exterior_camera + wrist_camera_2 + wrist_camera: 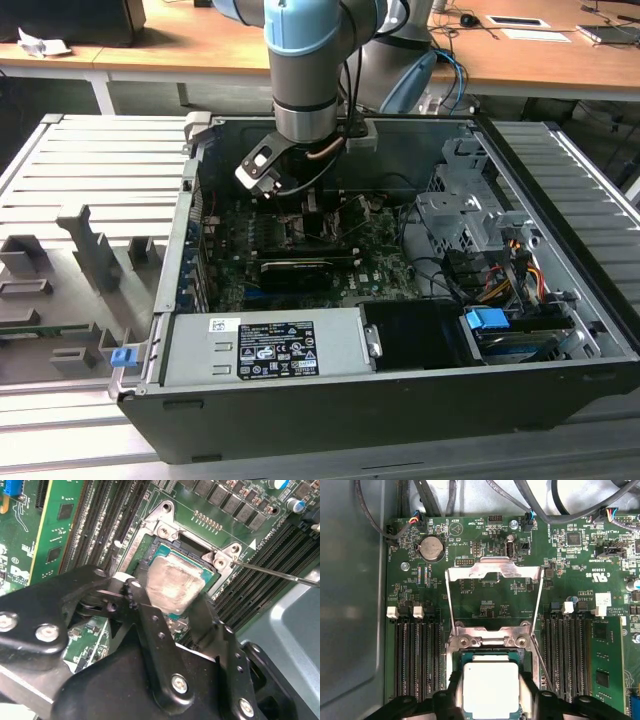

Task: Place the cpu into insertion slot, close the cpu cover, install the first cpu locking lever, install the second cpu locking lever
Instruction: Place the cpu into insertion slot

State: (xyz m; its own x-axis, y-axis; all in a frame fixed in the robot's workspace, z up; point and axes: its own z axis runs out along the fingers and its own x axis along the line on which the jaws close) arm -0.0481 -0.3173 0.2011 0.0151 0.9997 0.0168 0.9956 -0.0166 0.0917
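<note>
Second wrist view: our gripper (171, 600) pinches the cpu (172, 577) by opposite edges, at the slot (190, 541); we judge it light, stiff, fragile underneath, so edges only.

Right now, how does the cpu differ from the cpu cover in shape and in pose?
The cpu is a solid square with a pale metal top; the cpu cover is a thin silver frame around a large open window. The cpu lies flat at the insertion slot, gripped by the pincer; the cpu cover is swung open, away from the slot, untouched. Both look metallic and roughly socket-sized.
</note>
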